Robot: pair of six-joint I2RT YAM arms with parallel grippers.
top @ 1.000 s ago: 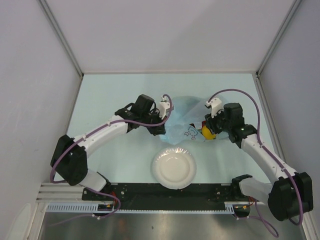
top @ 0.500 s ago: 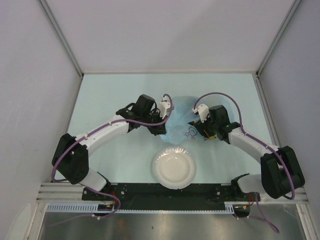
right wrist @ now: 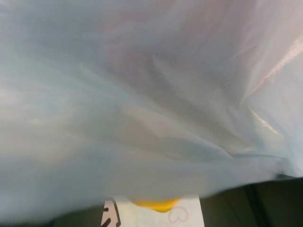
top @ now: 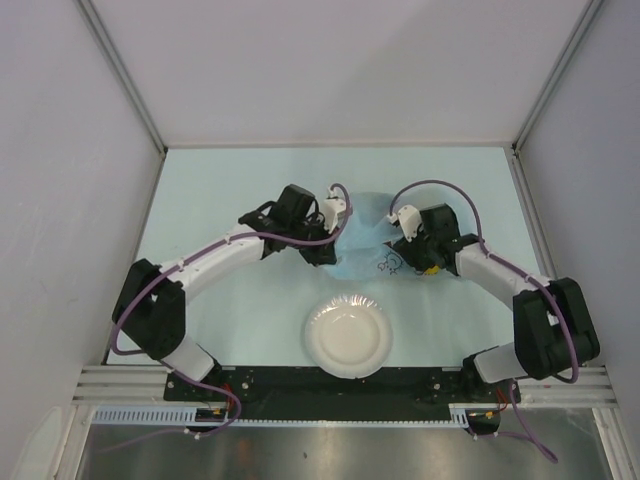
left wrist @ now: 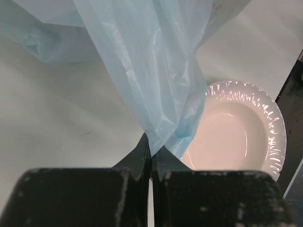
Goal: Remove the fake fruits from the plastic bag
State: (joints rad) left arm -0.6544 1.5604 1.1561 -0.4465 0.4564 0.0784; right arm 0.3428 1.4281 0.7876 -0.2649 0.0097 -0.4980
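Near the middle, the left jaws are pressed fully together, pinching a gathered fold of the plastic bag (left wrist: 151, 71), which fans out away from their tips. Just beyond these jaws and to their right, a white bowl (left wrist: 272, 123) sits on the pale tabletop (left wrist: 57, 123) with nothing in it. The light-blue bag lies between the two sets of jaws. The change is on the right. A second ago the right jaws hung over the bag's right side, beside a yellow fruit that showed from above. Now the right arm (top: 480, 265) has swung leftward and its jaws are buried in the bag's folds. Blue film fills the right wrist view, and though they stand partly open, I cannot tell whether they hold anything. A sliver of the yellow lemon (right wrist: 156, 204) shows close in by them, and no other fruit is visible. A reach for a fruit seems under way, and none is out yet.
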